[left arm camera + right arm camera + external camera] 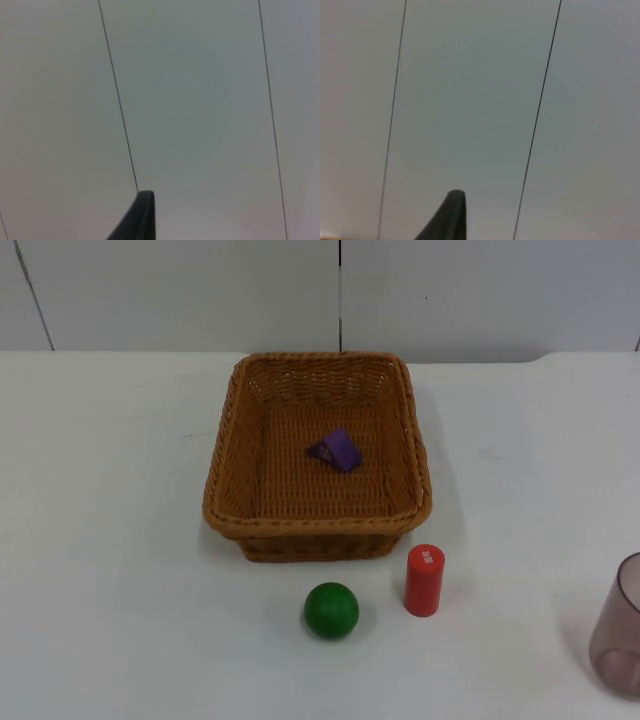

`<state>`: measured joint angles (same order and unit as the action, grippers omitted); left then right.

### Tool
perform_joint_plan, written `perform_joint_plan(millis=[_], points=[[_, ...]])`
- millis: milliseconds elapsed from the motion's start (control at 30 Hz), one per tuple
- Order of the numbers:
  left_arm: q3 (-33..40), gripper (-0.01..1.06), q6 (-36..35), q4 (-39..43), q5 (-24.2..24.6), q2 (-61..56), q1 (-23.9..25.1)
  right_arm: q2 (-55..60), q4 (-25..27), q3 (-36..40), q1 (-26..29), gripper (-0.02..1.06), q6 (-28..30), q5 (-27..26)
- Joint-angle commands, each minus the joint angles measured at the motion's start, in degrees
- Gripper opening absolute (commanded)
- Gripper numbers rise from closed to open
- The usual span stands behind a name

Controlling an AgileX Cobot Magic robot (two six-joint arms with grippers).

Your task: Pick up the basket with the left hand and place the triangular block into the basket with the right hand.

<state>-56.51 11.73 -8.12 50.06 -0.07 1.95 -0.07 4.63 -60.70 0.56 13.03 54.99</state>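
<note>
The basket point(318, 455) sits on the white table point(110, 540) with the purple triangular block point(336, 450) lying inside it. Near it stand a green ball point(331, 609) and red cylinder point(424, 580). Each wrist view faces the grey wall point(200, 100); whether either gripper is spread cannot be told.

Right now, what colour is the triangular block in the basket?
Purple; the triangular block lies inside the brown wicker basket, clearest in the top view.

Sitting upright on white counter point(120, 540): brown woven rectangular basket point(222, 460), open side up. Lying inside on basket floor, slightly right of centre and apart from walls: purple triangular block point(337, 450), resting tilted on one face.
</note>
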Motion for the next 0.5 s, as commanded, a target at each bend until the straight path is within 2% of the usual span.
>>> perform_joint_plan(millis=[0,233,467], points=[[0.3,1.05,-0.4,-1.1,2.0,0.1,0.1,0.1,-0.1,1.7,0.1,1.05,-1.7,3.0],[4.6,1.05,-2.2,-0.9,8.0,0.1,0.1,0.1,-0.1,8.9,0.1,1.05,-4.0,8.0],[12.9,1.05,-2.2,0.0,8.9,0.1,-0.7,0.1,-0.3,15.6,0.1,1.05,-4.9,9.0]])
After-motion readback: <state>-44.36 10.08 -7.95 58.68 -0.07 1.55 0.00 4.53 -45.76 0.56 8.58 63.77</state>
